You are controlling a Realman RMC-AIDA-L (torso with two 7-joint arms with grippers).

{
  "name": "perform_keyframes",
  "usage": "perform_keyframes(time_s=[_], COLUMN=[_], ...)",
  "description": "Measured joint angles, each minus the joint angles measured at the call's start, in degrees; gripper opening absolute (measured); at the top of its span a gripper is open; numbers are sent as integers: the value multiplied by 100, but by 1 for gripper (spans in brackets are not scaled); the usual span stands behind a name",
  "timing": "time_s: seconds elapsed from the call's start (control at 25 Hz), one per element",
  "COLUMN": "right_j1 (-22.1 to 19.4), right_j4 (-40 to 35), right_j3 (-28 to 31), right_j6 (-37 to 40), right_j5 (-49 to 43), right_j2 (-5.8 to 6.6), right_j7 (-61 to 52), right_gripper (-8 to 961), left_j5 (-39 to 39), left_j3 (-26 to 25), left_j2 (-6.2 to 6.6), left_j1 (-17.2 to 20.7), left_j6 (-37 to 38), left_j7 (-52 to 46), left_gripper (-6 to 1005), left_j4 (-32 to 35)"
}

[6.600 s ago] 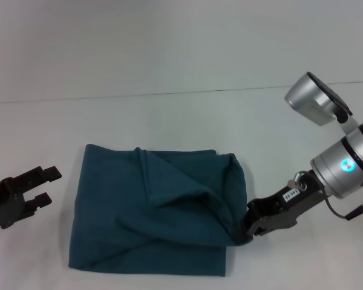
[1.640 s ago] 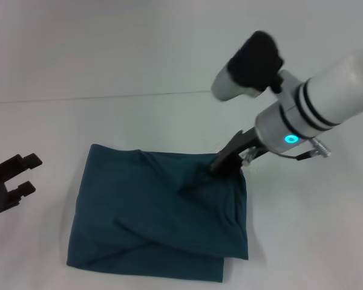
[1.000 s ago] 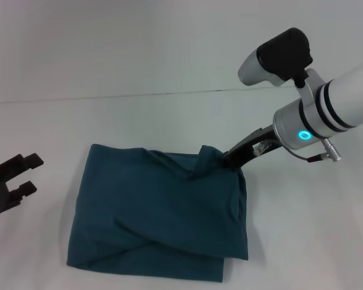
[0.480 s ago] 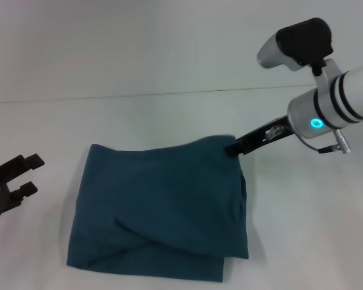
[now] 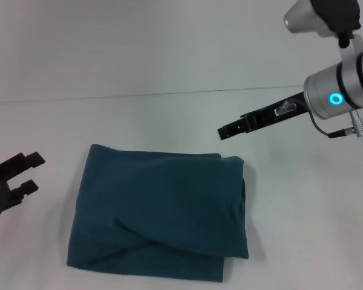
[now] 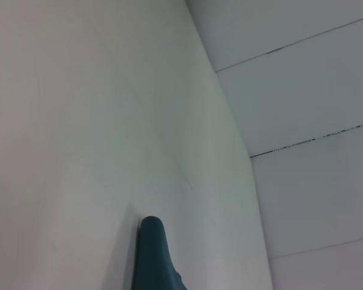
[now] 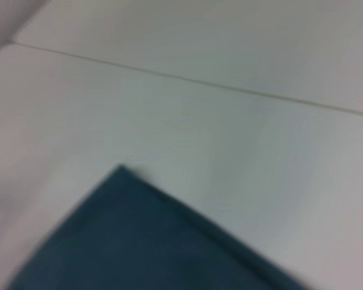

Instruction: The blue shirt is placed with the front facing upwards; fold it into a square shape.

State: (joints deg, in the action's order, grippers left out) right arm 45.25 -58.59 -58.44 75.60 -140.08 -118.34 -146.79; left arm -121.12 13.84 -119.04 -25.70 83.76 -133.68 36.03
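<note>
Head view: blue shirt (image 5: 160, 214) lies on white surface (image 5: 169, 72), folded roughly square (edges uneven); folding appears nearly done. Right claw (image 5: 225, 130) above, empty, opening; left claw (image 5: 31, 171) parked, spread.

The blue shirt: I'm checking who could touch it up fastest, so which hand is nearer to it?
Right. The right hand hovers just beyond the blue shirt at its far right corner; the left hand sits off its left edge, farther away.
</note>
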Motion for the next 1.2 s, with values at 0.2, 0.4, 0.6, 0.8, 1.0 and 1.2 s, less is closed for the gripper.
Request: perform_keyframes(time_s=[0.2, 0.4, 0.6, 0.8, 1.0, 1.2], right_j1=[63, 49, -82, -340, -508, -577], right_j4=[281, 1065, 1683, 1792, 1876, 1847], right_j3=[292, 792, 1169, 1658, 1986, 1942], right_j6=[886, 1879, 2438, 2813, 3108, 3163], right_j5=[1118, 2389, 2875, 2903, 2929, 2864], right_j2=[232, 571, 881, 979, 1005, 1019], right_j7=[251, 748, 791, 702, 757, 836], right_gripper=[666, 690, 715, 841, 917, 911], left_j5=[0, -29, -53, -60, -67, -73], left_j3=[4, 35, 64, 125, 179, 553], left_j2=[18, 65, 82, 83, 97, 103], left_j1=[-22, -23, -23, -54, -58, -62], left_j6=[97, 395, 989, 1405, 1440, 1462], left_j7=[0, 28, 84, 8, -7, 27], left_gripper=[844, 844, 844, 844, 844, 844], left_j4=[46, 128, 167, 168, 170, 287])
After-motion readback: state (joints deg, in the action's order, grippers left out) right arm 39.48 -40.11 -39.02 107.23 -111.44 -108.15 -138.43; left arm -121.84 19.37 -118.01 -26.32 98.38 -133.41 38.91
